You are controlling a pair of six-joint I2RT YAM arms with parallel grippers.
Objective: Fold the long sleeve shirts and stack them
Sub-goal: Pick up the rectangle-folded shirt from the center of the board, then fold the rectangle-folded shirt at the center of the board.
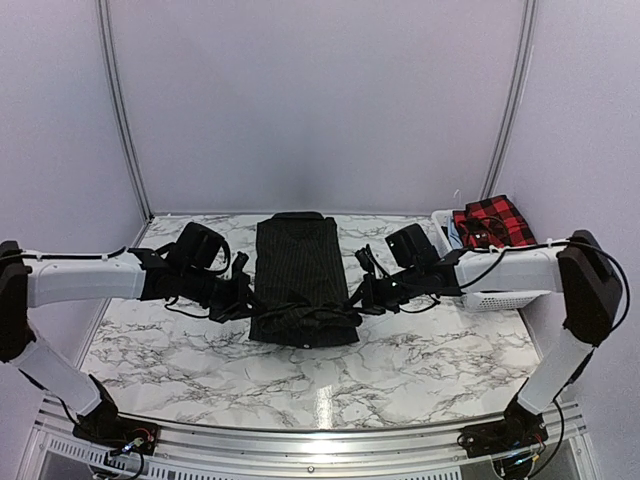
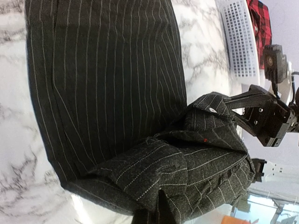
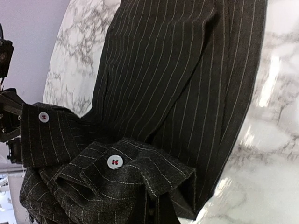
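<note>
The black pinstriped long sleeve shirt (image 1: pixel 298 265) lies as a long narrow strip in the middle of the marble table (image 1: pixel 180 350). Its near end is bunched and lifted. My left gripper (image 1: pixel 246 298) is shut on the left corner of that end, and my right gripper (image 1: pixel 360 296) is shut on the right corner. In the left wrist view the raised cloth (image 2: pixel 187 163) folds over my left gripper (image 2: pixel 156 215). The right wrist view shows a buttoned cuff (image 3: pixel 114 162) above my right gripper (image 3: pixel 159 213). The red-and-black checked shirt (image 1: pixel 492 222) lies in the basket at the right.
A white lattice basket (image 1: pixel 497 298) stands at the table's right edge, just behind my right arm. The booth's back wall rises right behind the shirt's far end. Bare marble lies in front of the shirt and to its left.
</note>
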